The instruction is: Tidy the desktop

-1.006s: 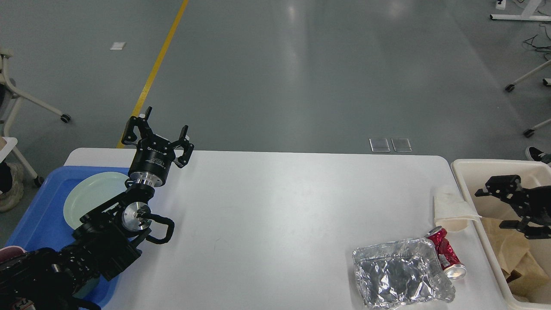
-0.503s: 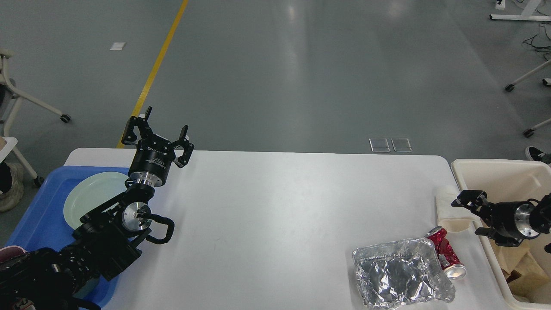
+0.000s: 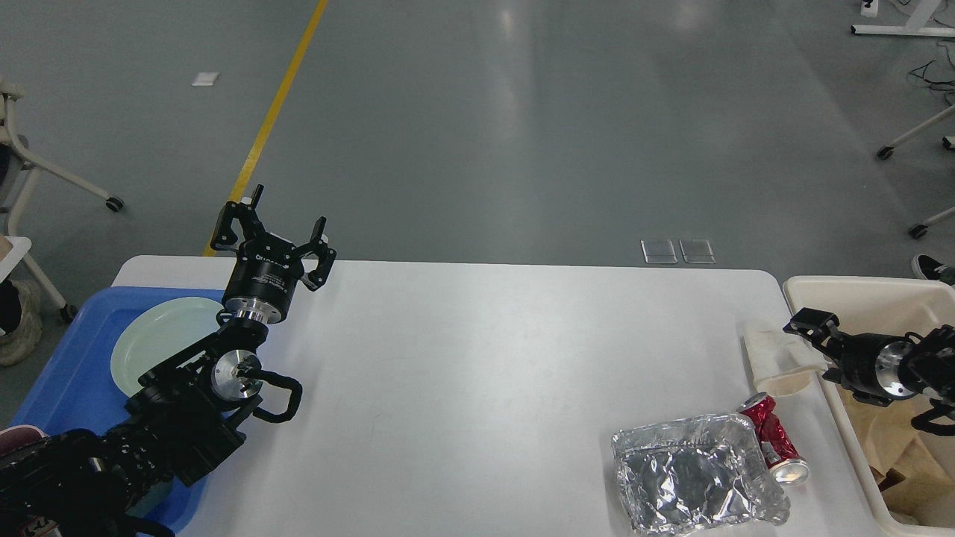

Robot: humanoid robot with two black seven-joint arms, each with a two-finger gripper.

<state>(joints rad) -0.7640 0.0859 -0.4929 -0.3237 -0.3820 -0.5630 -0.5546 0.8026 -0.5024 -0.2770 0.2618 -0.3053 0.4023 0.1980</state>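
Observation:
The white desktop (image 3: 477, 373) carries a crumpled foil container (image 3: 694, 473), a crushed red can (image 3: 776, 447) and a flattened white paper cup (image 3: 772, 362), all near its right end. My right gripper (image 3: 817, 347) reaches in from the right over the bin's left wall. Its fingers stand apart at the cup's right edge, the upper fingertip (image 3: 808, 322) just above it; the lower finger is partly hidden. My left gripper (image 3: 283, 220) is open and empty, raised over the far left of the desktop beside the tray.
A blue tray (image 3: 60, 388) at the left end holds a pale green plate (image 3: 157, 343). A cream bin (image 3: 858, 291) with brown paper (image 3: 891, 440) inside stands off the right end. Chair legs and a yellow floor line lie beyond the table.
My right gripper has swung out of the bin leftward to the paper cup, which has shifted and turned slightly left. The left arm has not moved.

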